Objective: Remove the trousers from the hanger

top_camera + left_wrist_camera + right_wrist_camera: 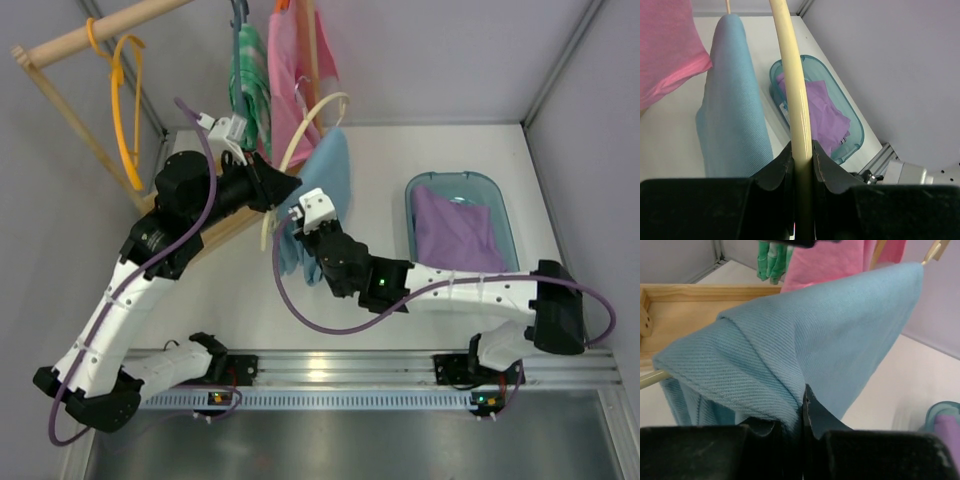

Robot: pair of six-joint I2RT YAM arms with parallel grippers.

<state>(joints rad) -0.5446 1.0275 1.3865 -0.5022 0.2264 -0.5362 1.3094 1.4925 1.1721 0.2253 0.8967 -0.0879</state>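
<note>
Rack-side, mid-task: the left end effector (290,183) is clenched on the thin cream curved hanger (312,118), its two black fingers (775,167) pressed against either side of the glossy frame in the left wrist view. The right end effector (300,238) is clamped on a fold of the light blue cloth trousers (328,172), with the weave bunched right where its fingertips meet in the right wrist view.

The trousers (815,325) hang draped over the hanger, above the white tabletop (400,305), in front of the pink garment (300,60) and the green patterned garment (250,70) on the wooden rail (100,35). From above, the hanger's long axis slants from upper right to lower left. The left arm holds it partway along and the right arm sits just beside it, already on the cloth. With the frame braced, the cloth looks free to slide off only along or across that line, toward the right arm's side.

Much is concealed. The hanger's hook is lost behind the pink garment, and the bar is buried under the blue cloth. Whether the right fingers have pinched the bar along with the fabric cannot be told. A translucent teal tub (460,178) holding a purple cloth (455,235) sits well apart to the right, and a yellow-orange hanger (125,90) hangs at far left.
</note>
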